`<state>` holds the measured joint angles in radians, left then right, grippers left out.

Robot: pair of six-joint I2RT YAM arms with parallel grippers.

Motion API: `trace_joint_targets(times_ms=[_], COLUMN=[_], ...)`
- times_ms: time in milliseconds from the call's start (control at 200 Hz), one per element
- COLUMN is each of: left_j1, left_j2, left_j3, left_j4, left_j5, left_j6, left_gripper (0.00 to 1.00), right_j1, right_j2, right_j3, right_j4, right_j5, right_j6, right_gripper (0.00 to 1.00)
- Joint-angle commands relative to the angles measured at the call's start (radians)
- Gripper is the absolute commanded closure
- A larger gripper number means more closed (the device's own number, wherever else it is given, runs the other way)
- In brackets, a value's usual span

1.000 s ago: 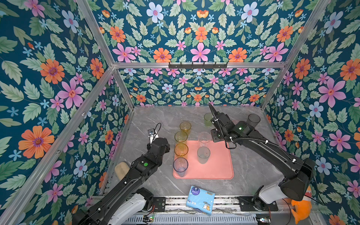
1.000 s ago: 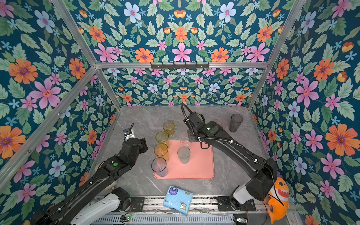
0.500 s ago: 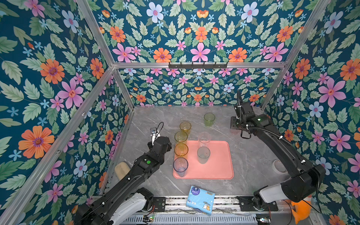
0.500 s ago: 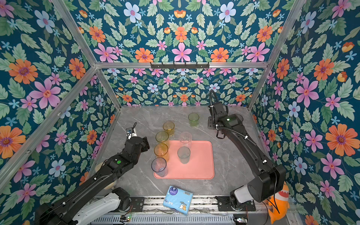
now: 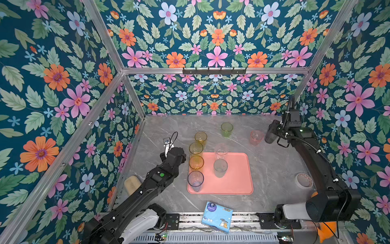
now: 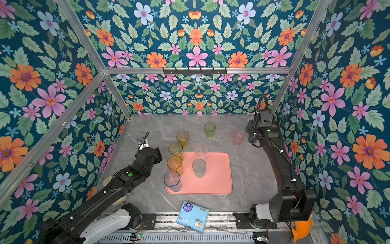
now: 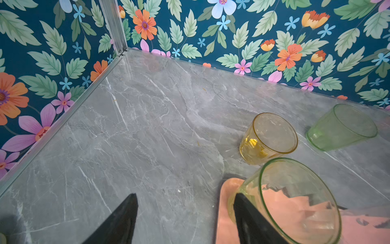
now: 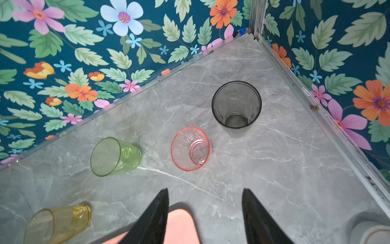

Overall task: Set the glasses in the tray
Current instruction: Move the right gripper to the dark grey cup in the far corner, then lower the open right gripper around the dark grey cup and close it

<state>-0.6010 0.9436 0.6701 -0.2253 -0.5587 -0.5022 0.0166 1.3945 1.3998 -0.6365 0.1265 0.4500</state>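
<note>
The salmon-pink tray (image 5: 236, 181) (image 6: 215, 181) carries five glasses: yellow-green (image 5: 196, 149) at its back left corner, amber (image 5: 196, 162), blue-grey (image 5: 195, 179), clear (image 5: 221, 151) and teal-grey (image 5: 220, 168). Behind it, on the table, stand a short amber glass (image 5: 200, 137), a green one (image 5: 226, 129), a pink one (image 5: 256, 137) and a smoky one (image 8: 236, 107). My left gripper (image 7: 185, 195) is open over bare table, one finger beside the yellow-green glass (image 7: 295, 196). My right gripper (image 8: 205, 189) (image 5: 274, 128) hangs open high over the back right, holding nothing.
A light-blue tissue packet (image 5: 217, 213) lies at the front edge. A tape roll (image 5: 304, 179) sits by the right wall and a beige block (image 5: 132, 183) by the left wall. Flowered walls close in the back and both sides.
My right arm has swung from beside the green glass to the back right corner, its jaws widening. The left gripper has opened a little and edged toward the back.
</note>
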Motion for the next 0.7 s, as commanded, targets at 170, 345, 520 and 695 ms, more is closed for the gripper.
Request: trace_joint_targets(times_ms=[170,345,520,695], left_j1=[0.003,0.003,0.004,0.004], left_j2=[-0.017,-0.029,-0.034,-0.034], left_j3=[-0.005,-0.01,-0.015,-0.01], left_j4=[0.007,0.001,0.002,-0.002], left_j5=[-0.016,-0.016,-0.017,-0.016], left_j6=[0.014,0.014,0.013,0.015], left_gripper=[0.26,0.26,0.25,0.26], right_j1=[-0.1,-0.156,-0.197,-0.225], right_j2=[0.097,0.183,0.232,0.328], right_j3=[0.05,0.109,0.114,0.14], right_j4=[0.059,0.017,0.042,0.037], right_j5=[-0.008,0.043,0.015,-0.013], right_j6=[0.001,-0.037,-0.037,-0.031], right_gripper=[0.38,0.37,0.36,0.36])
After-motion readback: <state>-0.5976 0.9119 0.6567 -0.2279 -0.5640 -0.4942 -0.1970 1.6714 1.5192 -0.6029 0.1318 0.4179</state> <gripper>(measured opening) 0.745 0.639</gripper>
